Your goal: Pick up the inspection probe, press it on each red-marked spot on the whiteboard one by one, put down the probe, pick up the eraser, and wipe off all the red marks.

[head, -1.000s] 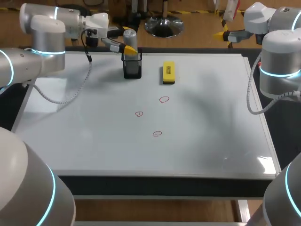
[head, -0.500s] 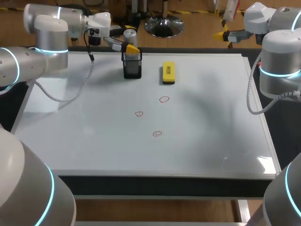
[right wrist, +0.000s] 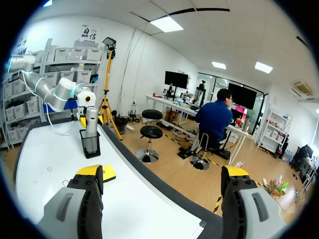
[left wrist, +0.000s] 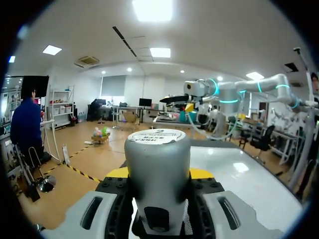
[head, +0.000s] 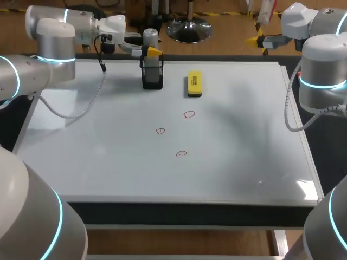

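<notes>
The grey cylindrical inspection probe (head: 150,39) stands upright in a black holder (head: 152,76) at the far middle of the whiteboard (head: 244,135). My left gripper (head: 149,51) comes in sideways from the left and is shut on the probe (left wrist: 157,164), with a yellow tip pressed against each side. The yellow eraser (head: 194,83) lies flat just right of the holder. Three small red circles (head: 188,114), (head: 160,131), (head: 181,154) sit near the board's middle. My right gripper (right wrist: 162,172) is open and empty, held high past the board's far right corner (head: 254,39).
The left arm's cable (head: 81,103) hangs low over the board's far left part. The right arm's elbow (head: 322,81) stands beside the board's right edge. From the right wrist view the holder (right wrist: 90,143) and eraser (right wrist: 108,173) lie ahead of the gripper.
My left gripper stayed at the probe, and its fingers closed onto it. The right arm has stayed still.
</notes>
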Robot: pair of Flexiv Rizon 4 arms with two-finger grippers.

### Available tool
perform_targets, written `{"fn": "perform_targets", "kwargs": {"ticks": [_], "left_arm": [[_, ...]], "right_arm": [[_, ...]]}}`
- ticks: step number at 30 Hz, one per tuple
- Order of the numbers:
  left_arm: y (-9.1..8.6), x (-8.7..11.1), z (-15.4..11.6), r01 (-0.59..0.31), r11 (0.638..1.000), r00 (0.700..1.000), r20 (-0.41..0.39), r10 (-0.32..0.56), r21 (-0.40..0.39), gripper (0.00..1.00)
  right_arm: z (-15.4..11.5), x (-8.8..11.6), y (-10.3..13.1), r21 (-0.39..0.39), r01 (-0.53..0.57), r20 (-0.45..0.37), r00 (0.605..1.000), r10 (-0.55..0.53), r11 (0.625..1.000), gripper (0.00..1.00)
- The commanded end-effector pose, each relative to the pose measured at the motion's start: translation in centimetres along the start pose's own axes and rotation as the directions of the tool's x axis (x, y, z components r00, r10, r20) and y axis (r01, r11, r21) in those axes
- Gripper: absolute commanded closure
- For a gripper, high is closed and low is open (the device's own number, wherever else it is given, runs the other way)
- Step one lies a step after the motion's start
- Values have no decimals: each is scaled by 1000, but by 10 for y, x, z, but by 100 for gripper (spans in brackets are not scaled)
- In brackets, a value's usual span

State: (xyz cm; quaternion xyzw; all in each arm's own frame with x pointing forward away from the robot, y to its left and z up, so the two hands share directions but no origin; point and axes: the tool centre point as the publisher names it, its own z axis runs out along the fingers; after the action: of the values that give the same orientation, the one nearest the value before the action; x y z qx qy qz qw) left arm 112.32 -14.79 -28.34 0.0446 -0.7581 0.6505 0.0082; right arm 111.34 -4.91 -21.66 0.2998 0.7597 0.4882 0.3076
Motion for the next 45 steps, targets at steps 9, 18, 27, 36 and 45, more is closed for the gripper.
{"fn": "perform_targets", "kwargs": {"ticks": [9, 18, 27, 36, 45], "left_arm": [[-23, 25, -5, -41, 999, 999, -1, 41, 11, 100], [-43, 39, -8, -55, 998, 999, 6, 54, 26, 100], [-63, 47, -11, -81, 996, 997, 18, 81, 42, 100], [-81, 49, -14, -117, 992, 993, 27, 115, 56, 100], [-103, 50, -24, -152, 986, 988, 52, 148, 63, 100]], "right_arm": [[0, -1, 0, 1, 0, -2, 1000, 0, 1000, 0], [0, -1, 0, 1, 0, -2, 1000, 0, 1000, 0], [0, -1, 0, 1, 0, -2, 1000, 0, 1000, 0], [0, -1, 0, 1, 0, -2, 1000, 0, 1000, 0], [0, -1, 0, 1, 0, -2, 1000, 0, 1000, 0]]}}
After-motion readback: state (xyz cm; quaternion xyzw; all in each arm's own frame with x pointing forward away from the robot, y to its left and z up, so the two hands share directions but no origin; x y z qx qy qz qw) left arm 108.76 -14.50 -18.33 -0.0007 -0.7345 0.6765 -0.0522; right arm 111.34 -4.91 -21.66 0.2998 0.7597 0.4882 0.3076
